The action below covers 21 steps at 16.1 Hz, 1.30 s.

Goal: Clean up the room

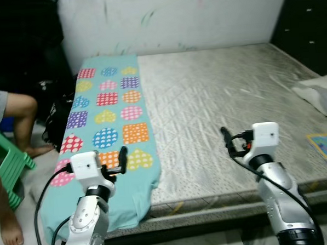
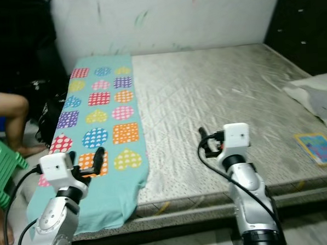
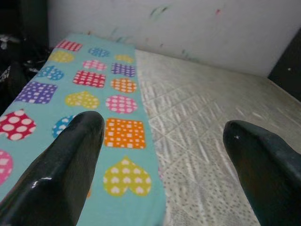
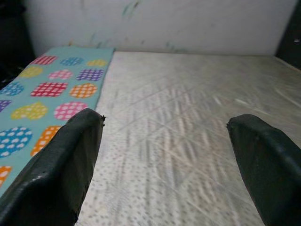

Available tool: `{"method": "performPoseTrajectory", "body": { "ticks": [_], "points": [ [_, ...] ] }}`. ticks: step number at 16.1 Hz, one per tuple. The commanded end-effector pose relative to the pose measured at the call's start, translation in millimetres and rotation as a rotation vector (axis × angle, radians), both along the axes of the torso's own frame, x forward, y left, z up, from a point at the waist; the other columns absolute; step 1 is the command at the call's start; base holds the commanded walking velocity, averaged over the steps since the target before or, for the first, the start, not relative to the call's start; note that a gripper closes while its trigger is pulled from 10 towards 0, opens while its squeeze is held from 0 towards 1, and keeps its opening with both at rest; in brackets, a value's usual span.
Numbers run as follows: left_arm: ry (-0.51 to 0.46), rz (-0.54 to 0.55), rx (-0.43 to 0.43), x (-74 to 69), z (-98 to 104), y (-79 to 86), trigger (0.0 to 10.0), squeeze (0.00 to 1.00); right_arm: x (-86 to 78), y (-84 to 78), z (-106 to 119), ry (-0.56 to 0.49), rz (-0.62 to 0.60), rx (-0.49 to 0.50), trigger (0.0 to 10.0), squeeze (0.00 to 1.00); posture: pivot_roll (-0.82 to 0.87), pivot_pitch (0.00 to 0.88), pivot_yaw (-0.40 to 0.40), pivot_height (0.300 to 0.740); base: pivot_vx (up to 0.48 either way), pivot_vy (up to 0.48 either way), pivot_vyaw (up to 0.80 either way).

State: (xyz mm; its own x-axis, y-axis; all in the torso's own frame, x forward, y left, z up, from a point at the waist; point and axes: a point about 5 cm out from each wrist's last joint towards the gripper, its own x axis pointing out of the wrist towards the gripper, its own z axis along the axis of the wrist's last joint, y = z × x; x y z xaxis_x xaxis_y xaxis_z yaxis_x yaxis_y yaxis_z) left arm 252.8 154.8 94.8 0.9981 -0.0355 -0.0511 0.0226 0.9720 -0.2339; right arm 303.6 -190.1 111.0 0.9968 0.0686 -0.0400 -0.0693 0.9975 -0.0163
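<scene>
A teal cloth [image 1: 111, 111] printed with coloured hearts and squares lies along the left side of a bare grey mattress [image 1: 217, 92], and its near end hangs over the front edge. My left gripper [image 1: 117, 162] hovers open above the cloth's near end, holding nothing. In the left wrist view the cloth [image 3: 94, 89] runs ahead between the spread fingers [image 3: 70, 155]. My right gripper [image 1: 228, 141] is open over the bare mattress near its front edge, with nothing in it. A small colourful book [image 1: 326, 146] lies at the mattress's front right.
A person sits on a green stool [image 1: 9, 163] at the left, one leg [image 1: 20, 116] close to the bed. A black bag [image 1: 56, 120] leans by the bed's left side. A pale crumpled cloth [image 1: 321, 95] lies at the right edge. Dark furniture [image 1: 309, 21] stands at the back right.
</scene>
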Motion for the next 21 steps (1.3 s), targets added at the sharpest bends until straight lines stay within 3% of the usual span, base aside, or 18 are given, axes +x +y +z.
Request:
{"method": "performPoseTrajectory", "body": {
  "ticks": [1,7,21],
  "points": [
    [-0.01,0.015,0.01,0.4,2.7,5.3,10.0,0.0,2.4,6.0,2.6,-0.011,0.019,0.004,10.0,0.0,-0.06,0.003,0.015,0.74,0.398,0.0,0.0],
    [0.03,0.073,0.005,2.4,-2.0,6.4,10.0,0.0,1.9,5.0,1.8,-0.009,0.017,0.003,10.0,0.0,-0.06,0.005,0.016,0.74,0.125,0.0,0.0],
    [0.036,0.07,0.01,2.7,-3.4,5.8,10.0,0.0,1.8,6.8,0.9,-0.007,0.025,-0.001,10.0,0.0,-0.06,0.0,0.014,0.74,0.0,0.075,0.0]
  ]
}}
